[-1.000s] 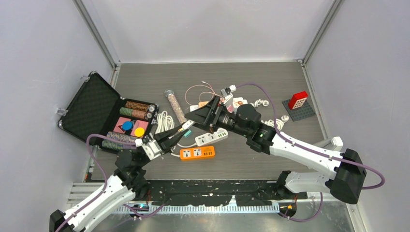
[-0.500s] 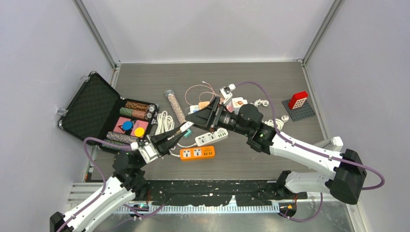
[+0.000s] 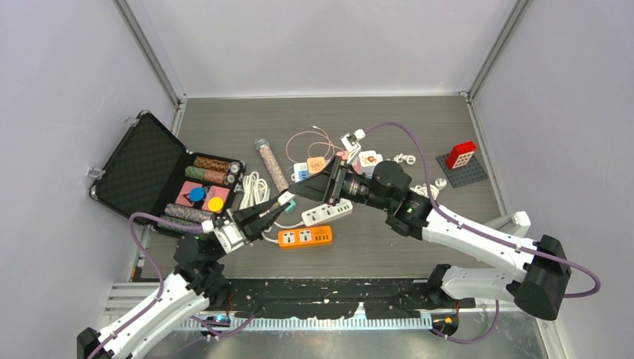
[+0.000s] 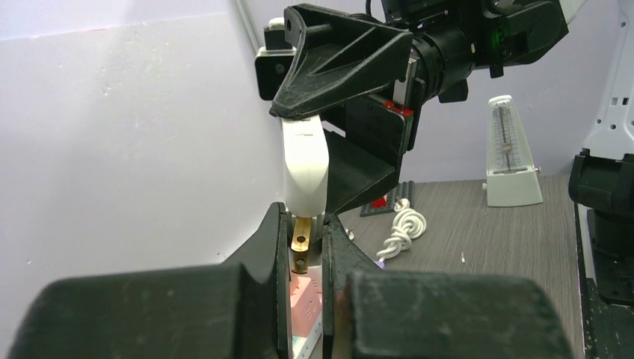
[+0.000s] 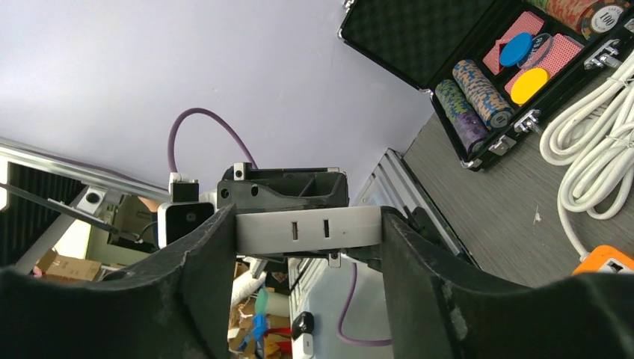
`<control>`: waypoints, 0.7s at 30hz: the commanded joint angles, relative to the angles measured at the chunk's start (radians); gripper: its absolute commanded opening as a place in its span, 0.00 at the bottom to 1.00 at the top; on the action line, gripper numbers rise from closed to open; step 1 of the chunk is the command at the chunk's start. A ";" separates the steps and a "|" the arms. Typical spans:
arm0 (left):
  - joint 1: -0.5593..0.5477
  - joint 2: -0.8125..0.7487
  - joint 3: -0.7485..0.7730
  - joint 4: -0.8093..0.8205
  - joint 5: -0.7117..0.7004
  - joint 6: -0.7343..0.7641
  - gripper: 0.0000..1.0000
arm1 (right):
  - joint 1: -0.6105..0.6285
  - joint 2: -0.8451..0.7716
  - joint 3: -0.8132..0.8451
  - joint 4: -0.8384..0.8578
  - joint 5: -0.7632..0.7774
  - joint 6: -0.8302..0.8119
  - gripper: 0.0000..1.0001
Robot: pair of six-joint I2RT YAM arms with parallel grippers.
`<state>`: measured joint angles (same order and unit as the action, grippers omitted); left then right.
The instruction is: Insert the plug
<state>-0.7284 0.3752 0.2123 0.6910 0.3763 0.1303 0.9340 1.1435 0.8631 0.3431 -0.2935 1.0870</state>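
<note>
The plug (image 3: 286,198) is a white block held in the air between the two arms, above the white power strip (image 3: 327,212) and the orange power strip (image 3: 305,236). My left gripper (image 3: 278,203) is shut on the plug's pronged end. In the left wrist view the brass prong (image 4: 301,235) sits between the jaws of the left gripper (image 4: 305,221), and the plug's white body (image 4: 305,168) sticks out beyond them. My right gripper (image 3: 297,191) comes from the other side. In the right wrist view its fingers (image 5: 205,254) press both sides of the plug's slotted end (image 5: 308,229).
An open black case (image 3: 161,176) of chips lies at the left. A coiled white cable (image 3: 254,187) and a clear tube (image 3: 270,163) lie beside it. Small adapters and thin cables lie behind the arms. A red brick (image 3: 460,155) stands on a grey plate at the right.
My right gripper's jaws have closed from wide open onto the white plug. The left arm shifted slightly at first and has kept its grip.
</note>
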 commanded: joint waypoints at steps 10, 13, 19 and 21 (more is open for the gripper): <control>0.001 -0.005 0.010 0.038 -0.032 -0.022 0.00 | -0.001 -0.003 0.081 -0.043 -0.007 -0.094 0.36; 0.001 -0.004 0.011 0.038 -0.031 -0.027 0.00 | -0.001 0.005 0.082 -0.038 -0.014 -0.093 0.47; 0.001 -0.011 0.008 0.043 -0.079 -0.072 0.21 | -0.002 0.004 0.080 -0.035 -0.003 -0.093 0.27; 0.001 -0.021 0.004 0.048 -0.112 -0.099 0.26 | -0.001 -0.003 0.080 -0.053 0.021 -0.100 0.20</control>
<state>-0.7284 0.3744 0.2123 0.6899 0.3462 0.0917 0.9340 1.1507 0.8997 0.2855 -0.2958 1.0264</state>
